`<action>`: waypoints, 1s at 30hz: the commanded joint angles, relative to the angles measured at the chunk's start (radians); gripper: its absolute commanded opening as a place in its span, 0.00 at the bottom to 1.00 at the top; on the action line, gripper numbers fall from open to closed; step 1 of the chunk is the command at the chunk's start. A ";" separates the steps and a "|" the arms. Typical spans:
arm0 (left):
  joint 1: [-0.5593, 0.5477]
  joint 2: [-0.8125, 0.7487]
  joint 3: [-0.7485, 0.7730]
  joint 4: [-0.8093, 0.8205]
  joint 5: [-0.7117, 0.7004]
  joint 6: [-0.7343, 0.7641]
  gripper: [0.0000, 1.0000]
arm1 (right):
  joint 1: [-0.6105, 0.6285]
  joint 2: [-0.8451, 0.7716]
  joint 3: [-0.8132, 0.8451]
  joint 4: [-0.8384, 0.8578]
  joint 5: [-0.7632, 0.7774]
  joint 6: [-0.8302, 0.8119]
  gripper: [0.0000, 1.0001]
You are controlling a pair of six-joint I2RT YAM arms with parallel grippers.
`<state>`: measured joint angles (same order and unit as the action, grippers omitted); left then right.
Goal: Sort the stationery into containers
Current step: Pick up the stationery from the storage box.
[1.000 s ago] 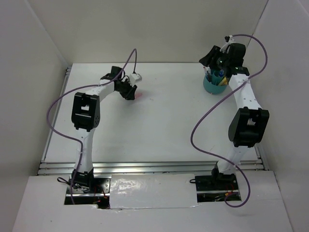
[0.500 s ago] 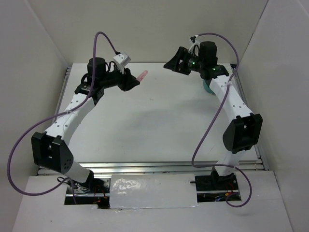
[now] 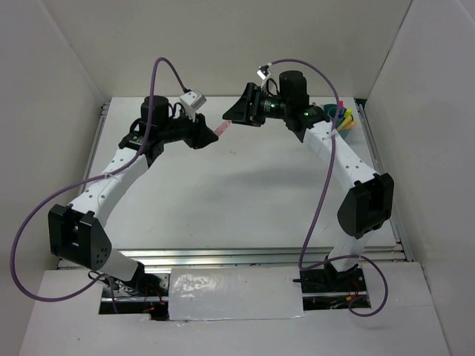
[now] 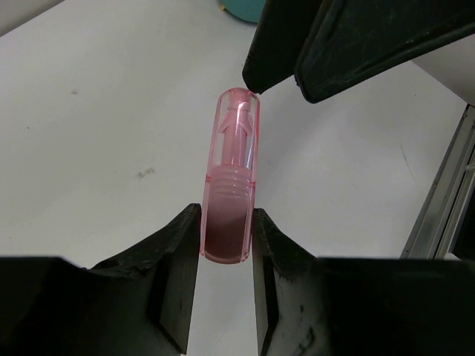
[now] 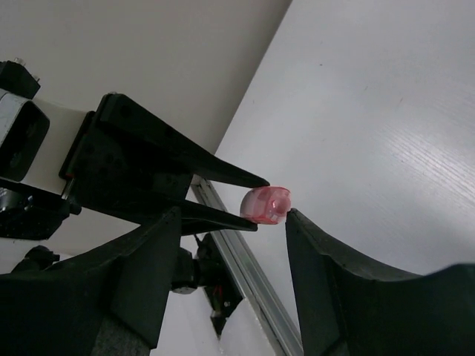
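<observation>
This looks like a mid-air handover above the table's far edge. The left gripper pinches the translucent pink eraser by its base. The right gripper is spread at the free end and should next close squarely on it.

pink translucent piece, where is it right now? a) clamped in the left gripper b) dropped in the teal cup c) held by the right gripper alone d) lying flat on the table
A: the left wrist view shows the pink piece pinched at its base by the left gripper, while the right gripper stands open around its free end.
</observation>
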<state>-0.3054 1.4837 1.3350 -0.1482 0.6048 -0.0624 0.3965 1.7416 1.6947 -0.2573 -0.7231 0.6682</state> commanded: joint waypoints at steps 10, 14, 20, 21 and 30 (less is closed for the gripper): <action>-0.009 -0.056 0.001 0.033 0.019 -0.040 0.10 | 0.011 0.013 -0.066 0.044 0.001 0.028 0.57; -0.014 -0.049 0.000 0.042 0.038 -0.042 0.10 | 0.010 0.012 -0.067 0.061 -0.021 0.041 0.53; -0.031 -0.043 0.007 0.036 0.047 -0.025 0.11 | 0.010 0.004 -0.092 0.105 -0.062 0.091 0.40; -0.034 -0.043 0.009 0.032 0.041 -0.021 0.11 | 0.010 0.004 -0.096 0.112 -0.070 0.109 0.38; -0.092 -0.023 0.055 -0.020 -0.054 0.029 0.45 | -0.010 -0.014 -0.132 0.122 -0.101 0.128 0.00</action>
<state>-0.3660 1.4639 1.3354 -0.1955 0.5507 -0.0509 0.3935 1.7592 1.5692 -0.1707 -0.8001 0.8005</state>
